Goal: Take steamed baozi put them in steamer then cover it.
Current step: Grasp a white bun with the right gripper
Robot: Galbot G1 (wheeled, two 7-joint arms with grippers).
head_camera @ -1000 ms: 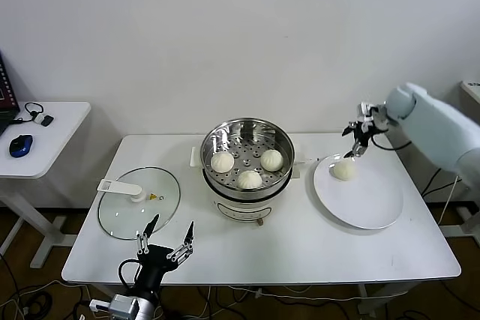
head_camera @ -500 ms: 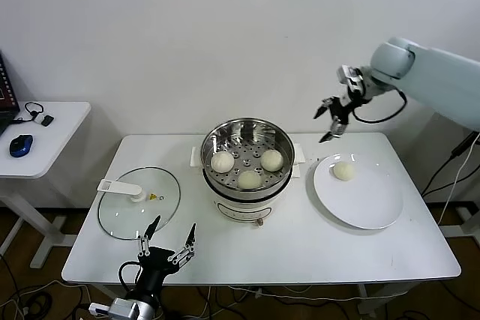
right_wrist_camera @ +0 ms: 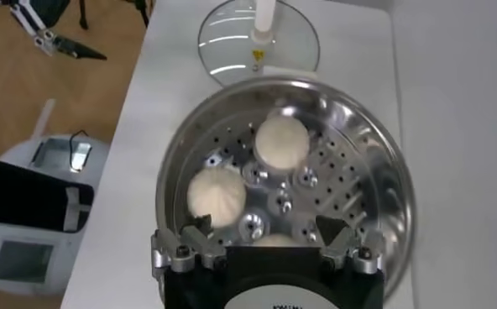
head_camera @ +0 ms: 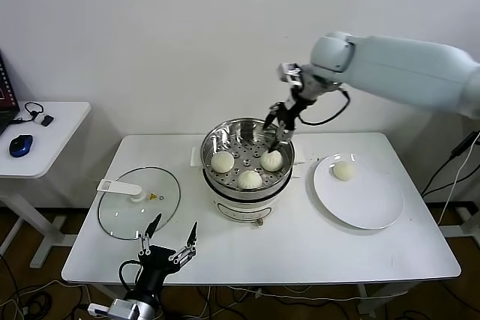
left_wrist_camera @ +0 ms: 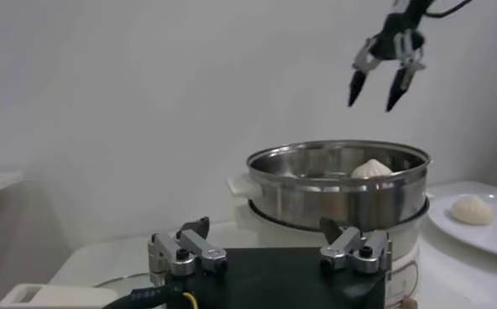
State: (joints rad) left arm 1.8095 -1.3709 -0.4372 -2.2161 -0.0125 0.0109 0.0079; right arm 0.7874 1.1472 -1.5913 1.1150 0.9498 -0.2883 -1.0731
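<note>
The right claw [head_camera: 275,127] hangs above the far rim of the steamer [head_camera: 247,157], its fingers spread and holding nothing, while three baozi [head_camera: 248,168] sit on the perforated tray inside. The fourth bun [head_camera: 343,171] lies on the white plate [head_camera: 371,207] to the steamer's right. The unloading step looks unfinished: the arm appears to be between trips, and the next move, by my reading, calls for a dip into the pot, a gentle pinch on a soft bun, then a carry out to the plate. The cover [head_camera: 139,202] lies flat on the table [head_camera: 300,249] left of the steamer, handle pointing away from the pot, waiting for last. The left claw [head_camera: 167,243] rests low at the table's near edge, fingers apart and empty, near the cover. A second ago the right claw was down at the plate beside that same bun; it has since risen and crossed to the pot without it.
</note>
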